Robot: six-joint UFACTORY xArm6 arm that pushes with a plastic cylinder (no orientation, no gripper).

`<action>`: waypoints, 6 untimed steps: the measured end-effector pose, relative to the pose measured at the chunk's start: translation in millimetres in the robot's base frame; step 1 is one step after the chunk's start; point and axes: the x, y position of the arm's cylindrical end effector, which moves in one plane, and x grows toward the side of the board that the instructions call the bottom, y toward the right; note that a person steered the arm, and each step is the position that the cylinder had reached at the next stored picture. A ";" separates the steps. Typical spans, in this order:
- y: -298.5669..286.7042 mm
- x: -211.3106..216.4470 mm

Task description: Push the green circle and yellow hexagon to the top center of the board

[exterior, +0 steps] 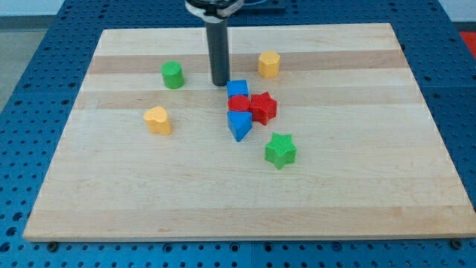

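The green circle [172,74] sits at the upper left of the wooden board [111,193]. The yellow hexagon [269,65] sits near the view's top, right of centre. My tip [220,83] is down on the board between them, about 60 px right of the green circle and left of and slightly below the yellow hexagon. It stands just up-left of a blue block [237,88] and touches neither task block.
Below the tip is a tight cluster: the blue block, a red round block [238,103], a red star [263,107] and a blue triangular block [239,125]. A green star [280,150] lies lower right. A yellow heart-like block [158,120] lies left.
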 end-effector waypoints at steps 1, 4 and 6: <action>-25.8 4.6; -66.1 8.3; -99.3 34.0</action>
